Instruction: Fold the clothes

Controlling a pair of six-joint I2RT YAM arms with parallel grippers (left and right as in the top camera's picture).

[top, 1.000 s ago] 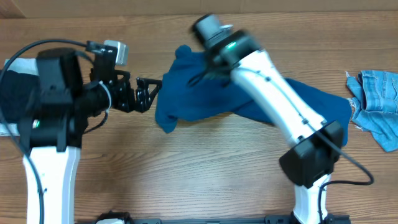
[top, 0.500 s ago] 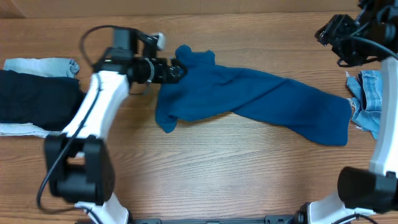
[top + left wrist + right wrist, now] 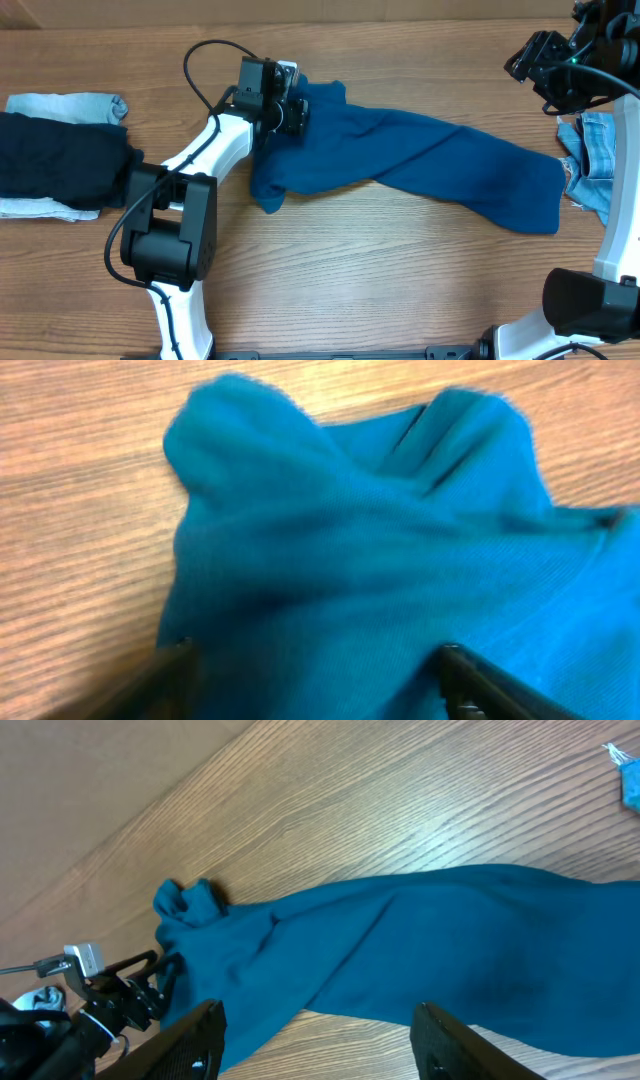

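Note:
The clothes, a royal-blue shirt, lie crumpled in a long band across the middle of the table, bunched at the left end. My left gripper is down on that left end. In the left wrist view its fingers stand open on either side of a hump of blue cloth, with the cloth between them. My right gripper hangs high at the back right, clear of the shirt. From there it looks down on the shirt, open, with nothing between its fingers.
A near-black folded garment lies at the left edge, with a pale blue piece behind it and white cloth under it. Frayed light denim lies at the right edge, beside the shirt's right end.
The left arm has reached right from beside the shirt onto its left end, jaws narrowing a little. The right arm has swung off the shirt to the back right corner.

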